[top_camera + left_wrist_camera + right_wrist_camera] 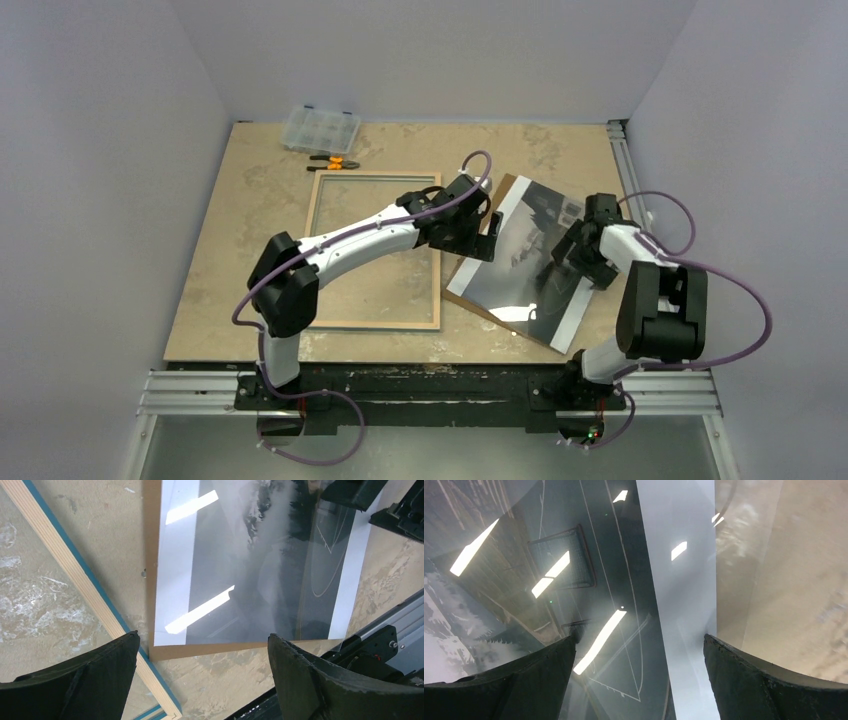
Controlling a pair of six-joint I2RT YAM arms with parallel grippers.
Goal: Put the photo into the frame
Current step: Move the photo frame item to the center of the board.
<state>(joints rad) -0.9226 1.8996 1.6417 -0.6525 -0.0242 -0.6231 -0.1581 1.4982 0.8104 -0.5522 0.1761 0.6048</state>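
The frame [370, 176] lies flat left of centre with its light wood back up; a blue edge shows along its rail [75, 575] in the left wrist view. The photo [520, 270], a glossy grey landscape with a white border, lies face up and askew on a brown cardboard board [505, 186] to the frame's right. My left gripper [482, 236] hangs open over the photo's left edge, and its fingers straddle the photo's [250, 570] corner and the cardboard [200, 651]. My right gripper [576, 246] is open above the photo's right part, over the print [589, 555] and its white border [679, 580]. Neither holds anything.
A clear plastic parts box [320, 128] and orange-handled pliers [333, 162] sit at the back left beyond the frame. Aluminium rails run along the right side [622, 150] and the near edge [430, 385]. Pale walls close in the table on three sides.
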